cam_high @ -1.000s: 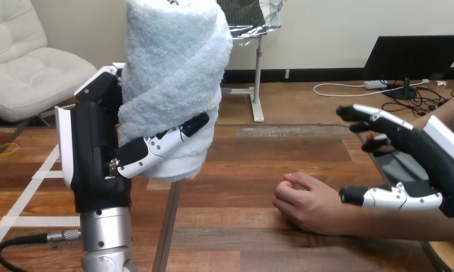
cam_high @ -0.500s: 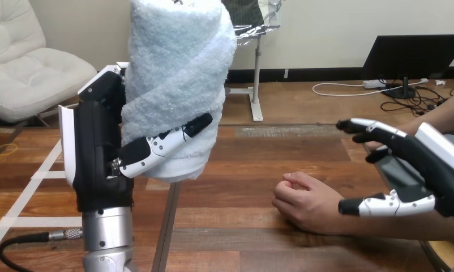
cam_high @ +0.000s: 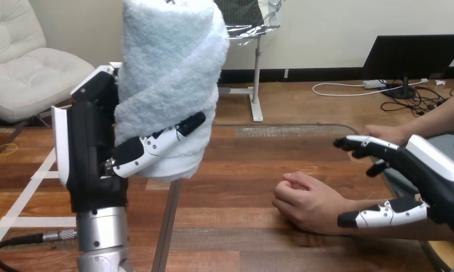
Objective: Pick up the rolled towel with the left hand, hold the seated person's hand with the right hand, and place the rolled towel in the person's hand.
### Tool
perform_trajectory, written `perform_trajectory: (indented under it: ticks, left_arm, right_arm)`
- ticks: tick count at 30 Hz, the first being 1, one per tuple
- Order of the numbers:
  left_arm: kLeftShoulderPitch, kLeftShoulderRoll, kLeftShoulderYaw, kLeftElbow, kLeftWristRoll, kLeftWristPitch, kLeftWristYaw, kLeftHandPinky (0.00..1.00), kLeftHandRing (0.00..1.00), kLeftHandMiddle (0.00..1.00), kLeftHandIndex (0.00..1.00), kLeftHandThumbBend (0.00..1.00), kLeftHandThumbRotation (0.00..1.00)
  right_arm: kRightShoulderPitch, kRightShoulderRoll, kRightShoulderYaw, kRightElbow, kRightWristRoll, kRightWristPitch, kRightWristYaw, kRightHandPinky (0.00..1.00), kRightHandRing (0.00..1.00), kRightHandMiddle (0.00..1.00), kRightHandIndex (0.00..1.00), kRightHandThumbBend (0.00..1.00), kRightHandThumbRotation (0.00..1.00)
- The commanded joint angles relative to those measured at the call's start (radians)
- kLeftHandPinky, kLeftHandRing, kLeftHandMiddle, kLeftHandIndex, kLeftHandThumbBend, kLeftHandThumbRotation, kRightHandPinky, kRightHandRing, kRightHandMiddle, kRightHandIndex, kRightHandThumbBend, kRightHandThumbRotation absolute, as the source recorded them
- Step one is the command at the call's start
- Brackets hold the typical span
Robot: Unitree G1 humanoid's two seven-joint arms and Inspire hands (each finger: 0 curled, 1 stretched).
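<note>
Head view. Left hand [cam_high: 91, 153] stood at the view's left, raised above the wooden table [cam_high: 242, 232], fingers and thumb wrapped round the rolled towel [cam_high: 168, 73]. The thumb lay across the towel's lower front. The towel was pale blue terry, held upright: long axis vertical, top end at the view's upper edge, bottom end clear of the table. The grip sat on the lower half, so most of the roll stood above the hand.

Person's hand [cam_high: 307, 201] rested on the table right of centre, curled into a loose fist, knuckles toward the view's left, forearm running off to the view's right. It lay well apart from the towel, lower and to the right of it.

Right hand [cam_high: 425, 181] was released: fingers extended and spread above, thumb extended below, the opening facing left toward the person's wrist. The thumb tip was just beside the wrist; contact could not be told. No finger was curled round the wrist or the hand.

Judgement: the right hand was much the nearer to the person's hand, and the hold was not yet made. The fist was shut, so the towel had nowhere to land until it opened. The towel would need to travel right and down, and probably tip from vertical to lie across the palm
</note>
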Motion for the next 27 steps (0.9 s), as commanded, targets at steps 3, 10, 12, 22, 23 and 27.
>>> perform_trajectory:
  ticks: [3,10,12,22,23,27]
  left_arm:
    - [-0.045,-0.013,0.006,-0.031,-0.007,-0.01,-0.006,0.19,0.24,0.3,0.37,0.5,0.0]
    - [-0.047,-0.012,0.008,-0.025,-0.009,-0.01,-0.008,0.19,0.24,0.3,0.37,0.5,0.0]
    - [-0.048,-0.011,0.009,-0.021,-0.007,-0.014,-0.008,0.19,0.24,0.3,0.37,0.5,0.0]
    - [-0.05,-0.015,0.012,-0.02,-0.024,-0.007,-0.018,0.19,0.24,0.3,0.37,0.5,0.0]
    - [-0.051,-0.015,0.012,-0.02,-0.025,-0.006,-0.019,0.19,0.24,0.3,0.37,0.5,0.0]
    - [-0.051,-0.016,0.015,-0.018,-0.024,-0.006,-0.019,0.19,0.24,0.3,0.37,0.5,0.0]
  right_arm:
    - [-0.087,-0.034,0.022,0.049,-0.021,-0.027,-0.015,0.7,0.85,0.88,0.87,0.95,0.38]
    - [-0.12,-0.051,0.05,0.141,-0.046,-0.072,-0.009,0.72,0.86,0.88,0.87,0.96,0.41]
    - [-0.127,-0.055,0.057,0.162,-0.053,-0.085,-0.011,0.73,0.86,0.87,0.87,0.97,0.42]
    - [-0.174,-0.079,0.108,0.276,-0.126,-0.129,-0.034,0.78,0.86,0.86,0.86,1.0,0.42]
    - [-0.177,-0.079,0.111,0.282,-0.132,-0.13,-0.037,0.79,0.86,0.86,0.86,1.0,0.42]
    - [-0.187,-0.082,0.126,0.303,-0.152,-0.129,-0.047,0.79,0.85,0.86,0.86,1.0,0.41]
